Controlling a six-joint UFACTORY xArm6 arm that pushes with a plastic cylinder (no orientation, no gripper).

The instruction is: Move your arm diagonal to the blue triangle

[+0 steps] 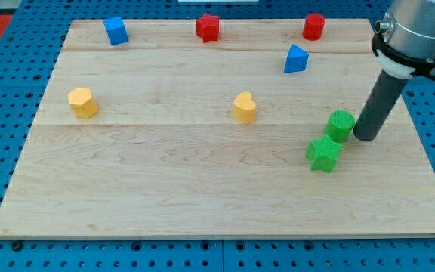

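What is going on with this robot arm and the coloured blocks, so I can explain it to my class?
A robot arm with a dark rod is working over a wooden board scattered with small blocks. My tip rests just to the view's right of the green cylinder, with the green star below and to its left. The blue triangle, the block the arm must line up diagonally with, sits above and to the view's left of my tip, untouched.

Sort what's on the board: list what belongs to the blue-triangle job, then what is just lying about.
Job:
blue triangle
my tip, just right of the green cylinder

Lying about:
green cylinder
green star
blue cube
red star
red cylinder
two yellow blocks
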